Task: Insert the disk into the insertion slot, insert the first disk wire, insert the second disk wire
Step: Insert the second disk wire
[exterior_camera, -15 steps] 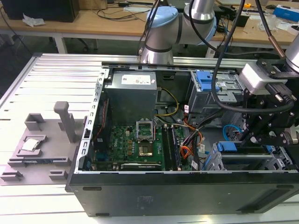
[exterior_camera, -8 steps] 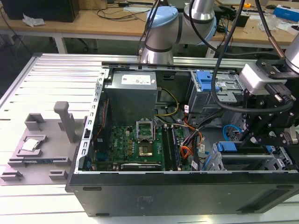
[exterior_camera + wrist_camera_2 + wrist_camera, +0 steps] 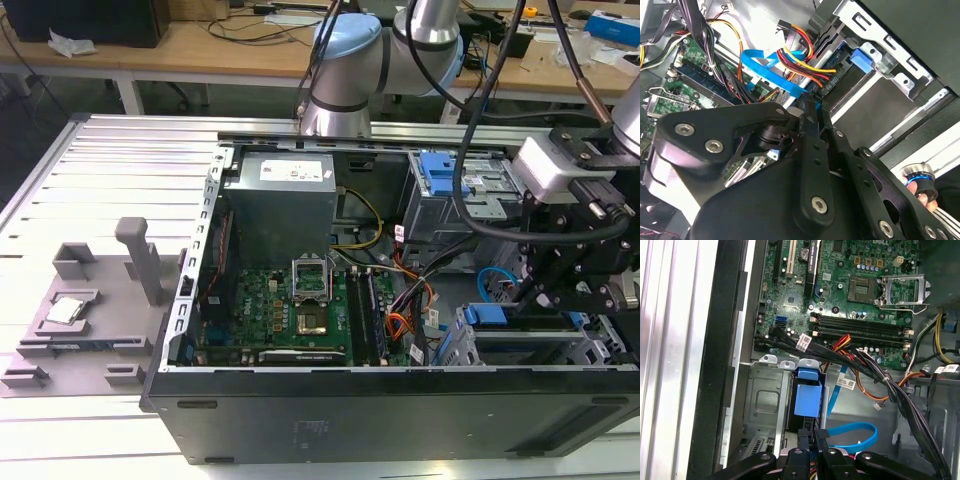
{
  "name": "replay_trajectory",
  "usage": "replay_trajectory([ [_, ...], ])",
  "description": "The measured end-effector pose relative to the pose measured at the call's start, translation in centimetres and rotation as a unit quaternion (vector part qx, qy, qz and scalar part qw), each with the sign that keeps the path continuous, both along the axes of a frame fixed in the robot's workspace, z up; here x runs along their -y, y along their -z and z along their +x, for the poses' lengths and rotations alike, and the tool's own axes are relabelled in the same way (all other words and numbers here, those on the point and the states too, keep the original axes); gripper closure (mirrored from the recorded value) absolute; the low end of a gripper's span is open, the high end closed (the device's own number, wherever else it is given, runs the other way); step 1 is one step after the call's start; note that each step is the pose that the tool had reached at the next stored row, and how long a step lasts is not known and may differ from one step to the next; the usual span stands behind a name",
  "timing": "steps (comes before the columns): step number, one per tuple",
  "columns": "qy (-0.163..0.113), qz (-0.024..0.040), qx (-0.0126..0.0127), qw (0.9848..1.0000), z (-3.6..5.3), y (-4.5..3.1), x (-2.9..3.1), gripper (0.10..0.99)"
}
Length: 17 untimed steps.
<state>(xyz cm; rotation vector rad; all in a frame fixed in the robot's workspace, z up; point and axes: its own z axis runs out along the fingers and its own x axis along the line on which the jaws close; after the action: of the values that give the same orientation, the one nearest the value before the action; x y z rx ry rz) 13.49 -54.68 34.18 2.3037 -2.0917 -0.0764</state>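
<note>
A grooved aluminium table (image 3: 110, 170) carries an open black computer case (image 3: 400, 410), with wooden benches behind it. Inside lie a green motherboard (image 3: 290, 310) and a grey power supply (image 3: 280, 205). Left of the case in the exterior view sits a grey fixture (image 3: 90, 310).

The arm (image 3: 345, 60) reaches over the case, and its gripper (image 3: 560, 285) hangs above the drive cage at the exterior view's right. In the second wrist view the black fingers (image 3: 812, 125) stand close together, their tips at a small black plug on the first wire (image 3: 805, 55), the orange, red and black bundle; whether they pinch it cannot be told.

The disk (image 3: 806, 397) sits in the slot (image 3: 767, 405), its blue carrier tab facing up in the first wrist view. The second wire (image 3: 852, 435), a glossy blue cable, loops just beside the disk and near the gripper tips. In the exterior view a taller cage with a blue latch plate (image 3: 438, 175) stands further back.
</note>
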Motion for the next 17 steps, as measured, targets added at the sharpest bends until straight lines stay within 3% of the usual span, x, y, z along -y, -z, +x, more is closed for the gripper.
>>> replay_trajectory([
  [17,0.000,0.0012,-0.0005,1.0000,0.04,0.72,0.03,0.922],
])
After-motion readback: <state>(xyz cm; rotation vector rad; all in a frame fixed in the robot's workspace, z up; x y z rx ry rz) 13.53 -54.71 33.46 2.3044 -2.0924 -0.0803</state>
